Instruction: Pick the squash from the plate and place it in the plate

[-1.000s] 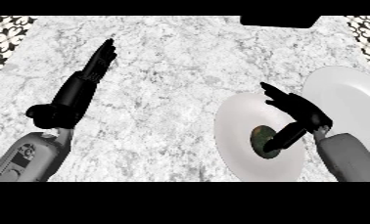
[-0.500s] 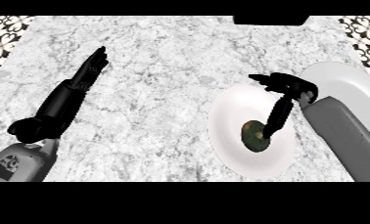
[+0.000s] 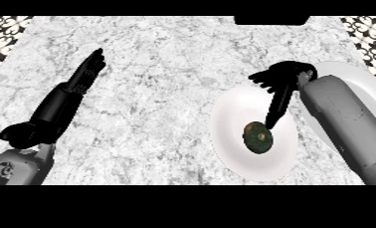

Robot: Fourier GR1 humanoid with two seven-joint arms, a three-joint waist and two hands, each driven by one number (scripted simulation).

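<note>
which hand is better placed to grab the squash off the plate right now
Right. The right hand hangs over the near plate, thumb pointing down to the squash. The left hand rests open far across the counter.

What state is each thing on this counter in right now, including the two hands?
squash: lying on the near plate, not lifted.
near plate: flat on the counter, holding the squash.
far plate: partly hidden behind the right forearm.
right hand: open, a finger reaching down to the squash.
left hand: open, fingers straight, resting at the left.
</note>
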